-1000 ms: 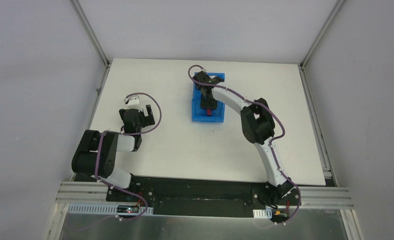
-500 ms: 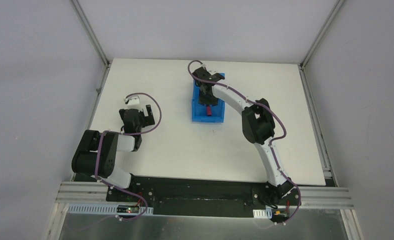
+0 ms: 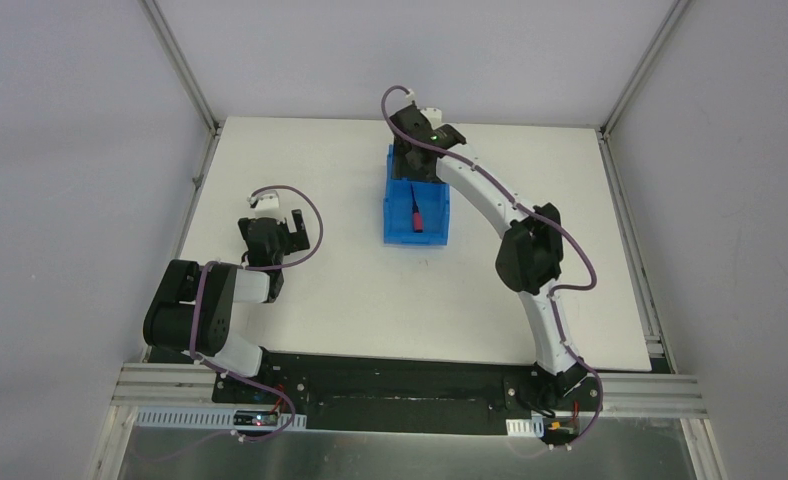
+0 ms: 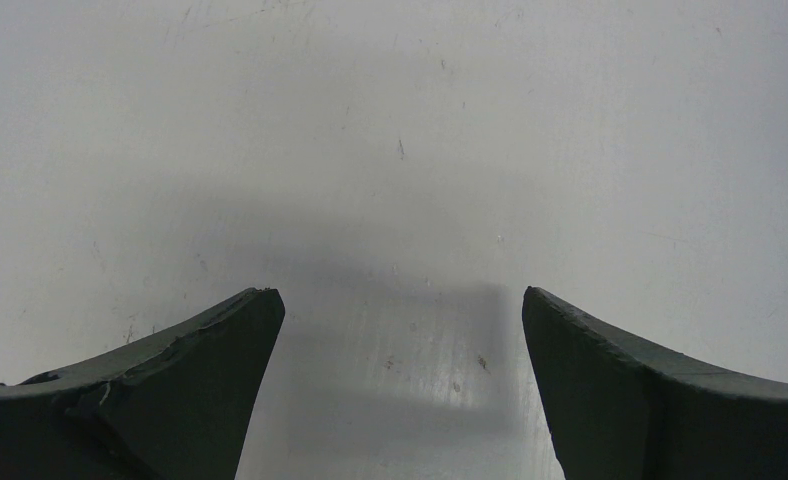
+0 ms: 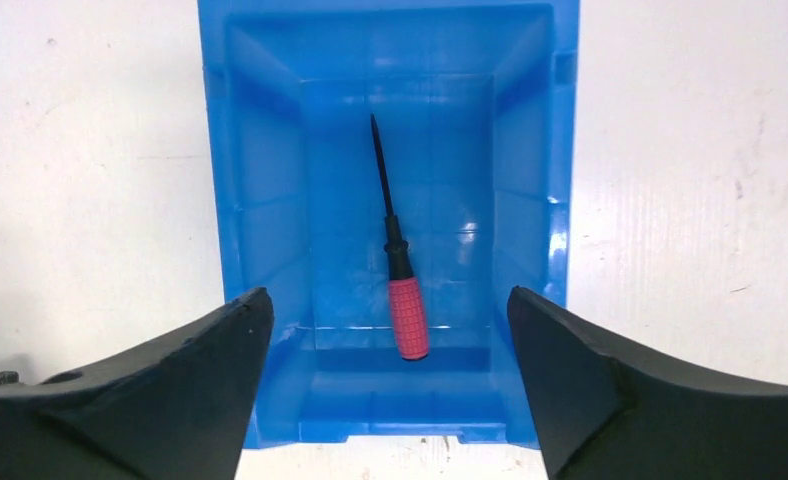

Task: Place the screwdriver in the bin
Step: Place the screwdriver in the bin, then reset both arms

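The screwdriver [image 5: 398, 255] lay flat on the floor of the bin [image 5: 260, 190], directly beneath the right gripper [image 5: 387, 296] and in line with the gap between its fingers. Those fingers were spread wide and held nothing. That fitted a tool let go from above, so the task looked done. The red handle lay at the end nearer the gripper's wrist, and the dark shaft pointed away from it, slightly askew.

The screwdriver sat apart from both long walls. Its handle ended close to the wall on the wrist side, though whether it touched could not be told. Each fingertip stood roughly over a long wall and probably above the rim, though the wrist view made height hard to judge. Nothing hung over the gripper, so a straight lift looked open.

The left gripper [image 4: 398, 292], spread too and holding nothing, hung low over the white table [image 3: 310, 320], well apart from the bin.
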Robot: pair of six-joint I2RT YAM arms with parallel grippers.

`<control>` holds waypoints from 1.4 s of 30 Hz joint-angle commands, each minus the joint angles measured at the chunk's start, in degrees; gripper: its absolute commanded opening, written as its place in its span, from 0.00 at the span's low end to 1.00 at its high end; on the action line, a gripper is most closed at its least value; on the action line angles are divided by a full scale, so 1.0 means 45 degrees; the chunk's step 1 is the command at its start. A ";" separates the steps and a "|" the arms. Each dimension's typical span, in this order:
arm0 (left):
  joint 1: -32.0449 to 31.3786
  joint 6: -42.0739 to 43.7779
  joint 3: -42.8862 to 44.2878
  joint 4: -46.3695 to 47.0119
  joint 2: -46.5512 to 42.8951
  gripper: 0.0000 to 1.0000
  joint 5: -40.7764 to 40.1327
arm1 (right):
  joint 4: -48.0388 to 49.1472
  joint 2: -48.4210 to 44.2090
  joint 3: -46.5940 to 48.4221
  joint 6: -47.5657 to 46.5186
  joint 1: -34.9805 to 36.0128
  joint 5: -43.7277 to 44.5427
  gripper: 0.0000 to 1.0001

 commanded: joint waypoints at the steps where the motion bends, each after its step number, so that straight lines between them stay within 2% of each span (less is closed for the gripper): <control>1: 0.0072 0.0078 0.0200 0.0320 -0.0101 0.99 0.0124 | -0.0140 -0.1129 0.0569 -0.0511 0.0070 0.0476 0.95; 2: 0.0070 0.0078 0.0208 0.0320 -0.0110 0.99 0.0124 | -0.0137 -0.1231 0.0576 -0.0581 0.0072 0.0567 0.98; 9: 0.0070 0.0078 0.0203 0.0320 -0.0101 0.99 0.0124 | -0.0188 -0.1927 0.0486 -0.1247 -0.0019 0.0955 0.98; 15: 0.0070 0.0078 0.0202 0.0321 -0.0113 0.99 0.0124 | -0.0410 -0.2951 -0.0278 -0.2139 -0.0861 0.0558 0.98; 29: 0.0070 0.0078 0.0201 0.0320 -0.0102 0.99 0.0124 | -0.0345 -0.5544 -0.3334 -0.3981 -0.5601 -0.1713 0.99; 36: 0.0071 0.0078 0.0197 0.0320 -0.0111 0.99 0.0124 | 0.0202 -0.6184 -0.4658 -0.4617 -0.7740 -0.2906 0.98; 42: 0.0070 0.0078 0.0197 0.0321 -0.0101 0.99 0.0124 | 0.0765 -0.6278 -0.5693 -0.5267 -0.8898 -0.3892 0.98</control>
